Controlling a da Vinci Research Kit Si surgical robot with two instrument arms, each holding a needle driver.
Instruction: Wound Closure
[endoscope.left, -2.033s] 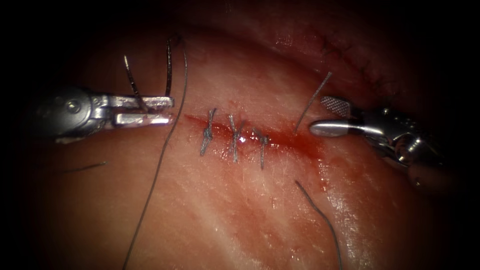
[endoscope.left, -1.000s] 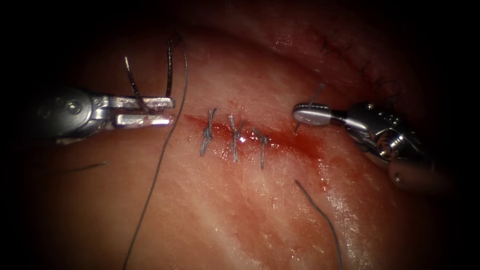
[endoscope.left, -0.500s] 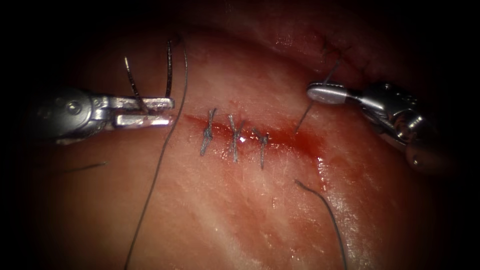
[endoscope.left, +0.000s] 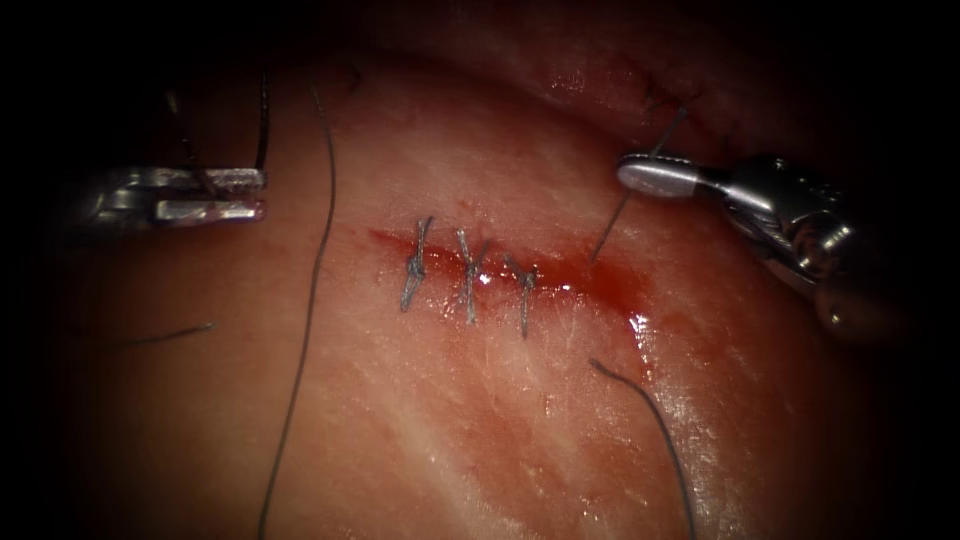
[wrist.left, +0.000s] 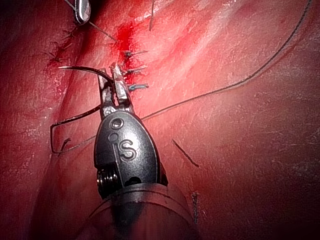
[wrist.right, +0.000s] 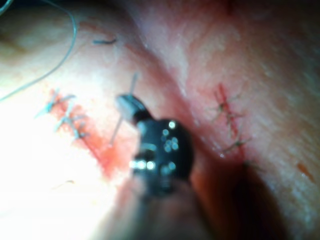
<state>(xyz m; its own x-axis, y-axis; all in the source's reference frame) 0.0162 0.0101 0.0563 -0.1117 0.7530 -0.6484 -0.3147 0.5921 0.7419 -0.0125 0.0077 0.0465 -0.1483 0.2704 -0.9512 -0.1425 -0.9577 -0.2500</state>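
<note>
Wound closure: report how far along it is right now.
Done: three stitches cross the cut. In hand: the left gripper holds the needle mid-curve, clear of the tissue; the right gripper grips a thread end rising from the cut. Left: the cut's right end, under red fluid, shows no stitch.

Surgical training lab, bench setup. Evidence: a slab of tissue (endoscope.left: 480, 420) w/ a cut (endoscope.left: 520, 270) part-closed by three stitches (endoscope.left: 468, 275), red fluid (endoscope.left: 615, 290) at its right end, loose thread (endoscope.left: 305, 300) on the left, and two steel wristed tools: left tool (endoscope.left: 205, 195), right tool (endoscope.left: 660, 177).
</note>
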